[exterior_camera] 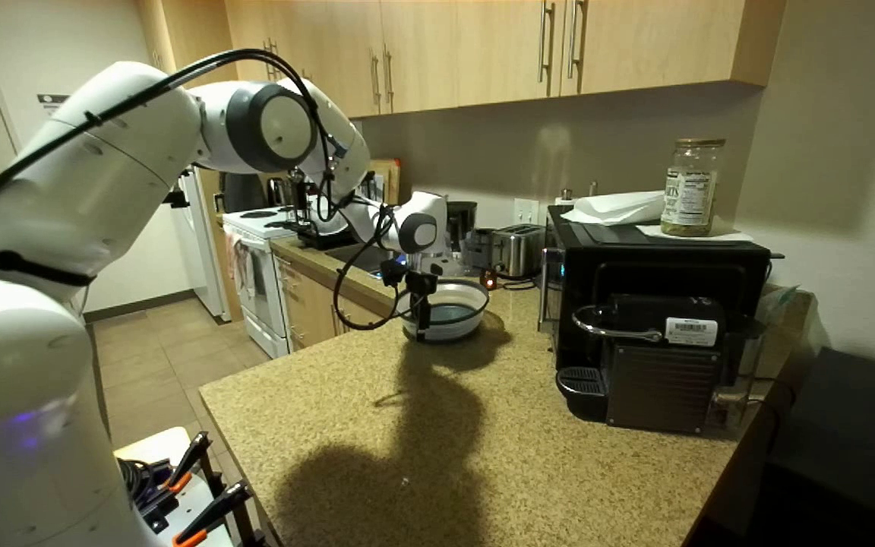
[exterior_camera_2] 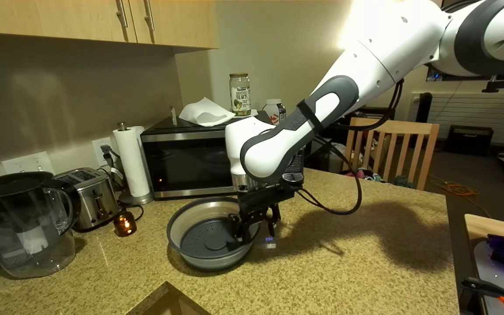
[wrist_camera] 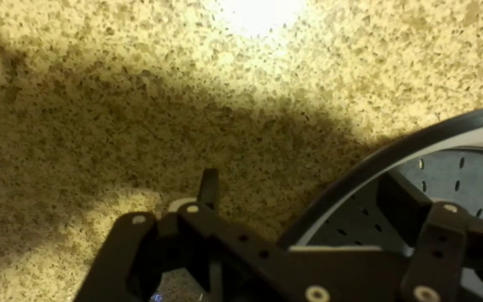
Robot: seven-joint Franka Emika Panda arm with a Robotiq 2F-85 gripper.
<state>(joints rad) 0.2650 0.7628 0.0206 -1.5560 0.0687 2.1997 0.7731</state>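
A grey and white round colander with a perforated dark base stands upright on the speckled counter; it also shows in an exterior view and at the right of the wrist view. My black gripper points down at its rim. In the wrist view the gripper is open: one finger is inside the colander, the other outside over the counter, with the rim between them and visible gaps. In an exterior view the gripper is seen edge-on. A small lit display lies beside the colander.
A microwave stands behind the colander, with a jar and paper on top. A coffee machine, paper towel roll, toaster, amber light and water pitcher also stand on the counter.
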